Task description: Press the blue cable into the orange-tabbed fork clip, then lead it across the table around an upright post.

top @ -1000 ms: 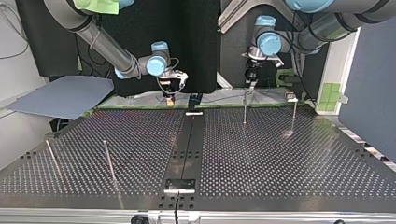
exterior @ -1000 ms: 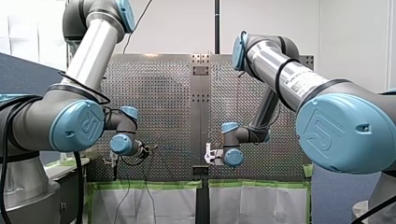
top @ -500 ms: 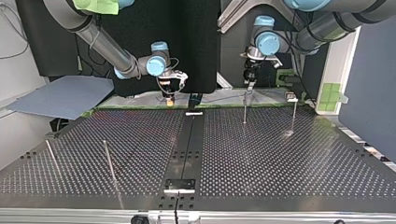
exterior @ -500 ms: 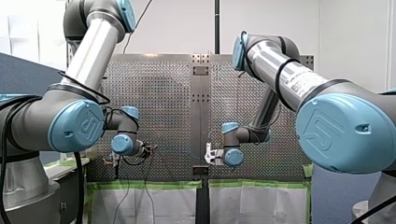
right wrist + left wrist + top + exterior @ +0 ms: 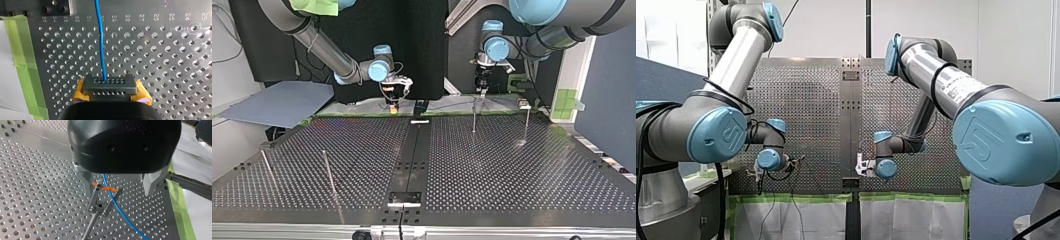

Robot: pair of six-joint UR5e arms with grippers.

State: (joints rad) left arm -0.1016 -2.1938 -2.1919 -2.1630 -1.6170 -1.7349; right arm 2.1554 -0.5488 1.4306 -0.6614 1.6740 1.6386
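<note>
Grippers: I count two, one per arm.
Left gripper (image 5: 118,191): its two metal fingers (image 5: 88,182) stand wide apart and grip nothing.
Right gripper (image 5: 110,85): its yellow-padded fingers are pinched together on the blue cable (image 5: 101,40).
Cable count: one.
Cable axis, right wrist view: it runs straight ahead from my right fingertips, low over the perforated table (image 5: 162,50).
Cable axis, left wrist view: it comes from under the left gripper's body and slants away past the clip.
Fork clip (image 5: 105,188): one, with two prongs and orange tabs, standing on a thin stem between my left fingers.
Cable at clip: it crosses the orange tabs between the prongs. I cannot tell whether it is seated.
Upright posts (image 5: 526,122): four in the top view. One is just under my left gripper, one is beside it, and two are well apart from both grippers.
</note>
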